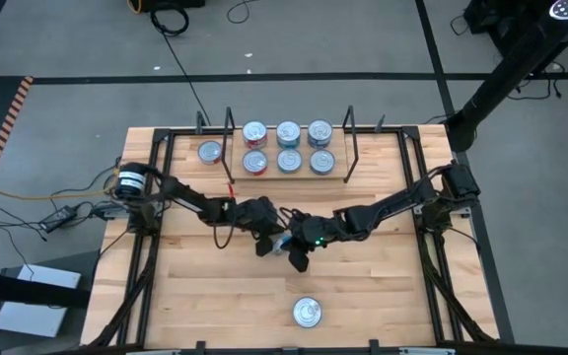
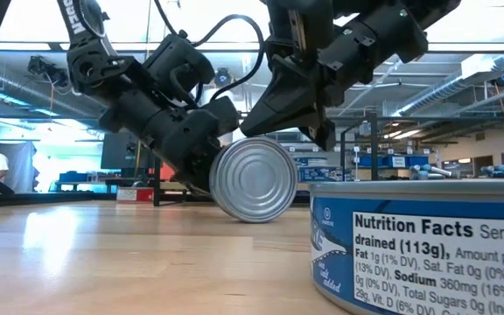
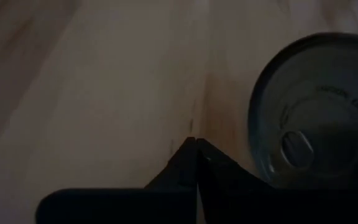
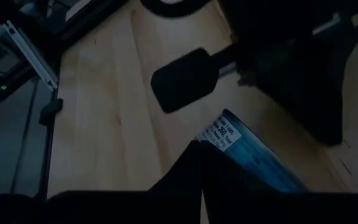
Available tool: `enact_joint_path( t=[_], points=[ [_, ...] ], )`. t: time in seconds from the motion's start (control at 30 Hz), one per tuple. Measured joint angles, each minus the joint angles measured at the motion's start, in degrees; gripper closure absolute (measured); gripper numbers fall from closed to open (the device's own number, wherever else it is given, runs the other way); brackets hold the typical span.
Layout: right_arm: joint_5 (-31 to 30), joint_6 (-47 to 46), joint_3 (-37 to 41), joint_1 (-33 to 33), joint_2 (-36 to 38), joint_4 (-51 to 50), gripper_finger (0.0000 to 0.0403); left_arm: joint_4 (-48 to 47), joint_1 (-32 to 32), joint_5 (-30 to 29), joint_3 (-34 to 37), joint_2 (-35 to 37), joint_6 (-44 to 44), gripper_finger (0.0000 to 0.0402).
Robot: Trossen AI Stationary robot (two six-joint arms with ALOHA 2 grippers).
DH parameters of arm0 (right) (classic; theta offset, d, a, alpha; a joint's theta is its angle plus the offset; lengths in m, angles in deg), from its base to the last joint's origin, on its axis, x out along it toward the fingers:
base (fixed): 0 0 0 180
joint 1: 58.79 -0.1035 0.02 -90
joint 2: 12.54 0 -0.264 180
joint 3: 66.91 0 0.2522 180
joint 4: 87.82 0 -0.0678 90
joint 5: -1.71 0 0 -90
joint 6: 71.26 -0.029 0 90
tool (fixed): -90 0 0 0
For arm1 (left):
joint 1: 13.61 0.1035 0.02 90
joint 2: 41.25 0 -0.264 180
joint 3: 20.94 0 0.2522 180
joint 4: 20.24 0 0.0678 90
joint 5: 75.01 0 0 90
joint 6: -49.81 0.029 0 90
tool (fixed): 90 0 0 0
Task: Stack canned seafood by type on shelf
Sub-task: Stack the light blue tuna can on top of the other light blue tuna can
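Observation:
A blue-labelled tin (image 2: pixel 254 179) stands on its rim on the tabletop at mid-table (image 1: pixel 282 240), its plain silver bottom facing the near edge. My left gripper (image 1: pixel 264 247) is shut and sits low at the tin's left and far side (image 2: pixel 195 153). In the left wrist view the pull-tab lid (image 3: pixel 316 118) lies beside its fingers (image 3: pixel 196 152). My right gripper (image 1: pixel 297 258), also shut, slants down over the tin's top (image 2: pixel 309 131). The shelf (image 1: pixel 289 177) at the far side holds two rows of three tins (image 1: pixel 288 148). My left gripper lies with its shut fingers along the tin's lid face, beside the lid's rim (image 3: pixel 257 162), slanting down from the table's left. The tin itself hides the place of contact in the low view, so I cannot tell whether they touch. My right gripper has its shut fingertips at the tin's blue side wall (image 4: pixel 241 146), coming from above and the right, slanting down. The tin stays on its rim on the table.
One tin (image 1: pixel 210 151) lies flat on the table left of the shelf. Another, blue-labelled, lies flat near the front edge (image 1: pixel 307 313) and fills the low view's right (image 2: pixel 423 249). Black frame rails (image 1: pixel 151 256) run along both table sides.

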Motion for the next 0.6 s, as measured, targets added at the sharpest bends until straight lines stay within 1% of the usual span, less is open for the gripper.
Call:
enact_joint_path(
  t=[0.17,0.37,0.5,0.6],
  points=[
    [1.7,1.4,0.0,0.6,0.0,1.9,0.0379,-6.3,0.8,-0.1,0.0,4.3,0.1,0.0396],
    [2.6,5.2,0.0,0.7,0.0,4.8,0.0346,-11.9,0.8,-0.4,0.0,9.2,0.0,0.0396],
    [4.1,5.1,0.0,0.7,1.0,4.2,0.0317,-12.4,0.7,-0.9,0.5,11.3,0.0,0.0399],
    [4.4,4.4,0.0,0.7,2.9,2.7,0.0292,-9.0,0.9,-1.0,2.0,11.5,-1.6,0.0399]
  ],
)
